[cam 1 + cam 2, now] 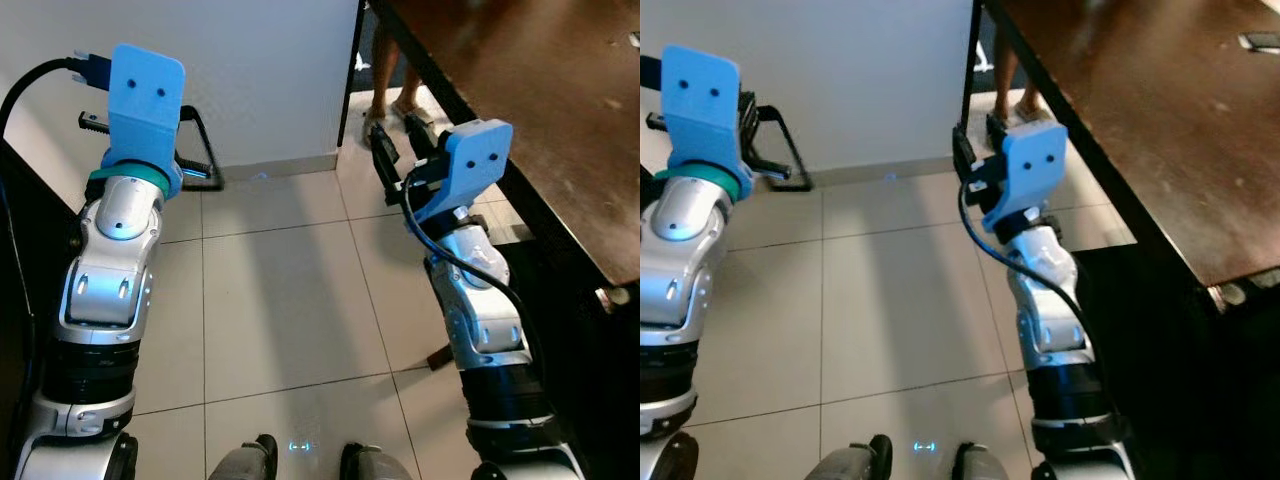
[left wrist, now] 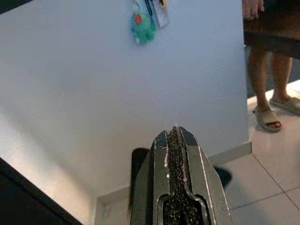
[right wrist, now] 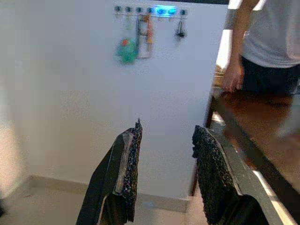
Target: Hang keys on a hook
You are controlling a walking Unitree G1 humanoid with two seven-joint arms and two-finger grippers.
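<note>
High on the white wall, keys [image 3: 180,31] dangle from a hook rail [image 3: 150,10]: light, jangly, best pinched at the ring; left gripper [image 2: 176,133] closed, right gripper [image 3: 165,133] open, both empty.

We're inside a home here, in what looks like an entry or dining corner: pale tiled floor [image 1: 280,300], plain white wall [image 3: 70,117], and a row of hooks [image 3: 150,10] up on it carrying keys and a green charm [image 3: 125,50]. A dark wooden tabletop [image 1: 1140,110] runs alongside, and a person in sandals [image 2: 272,119] stands by it.
</note>
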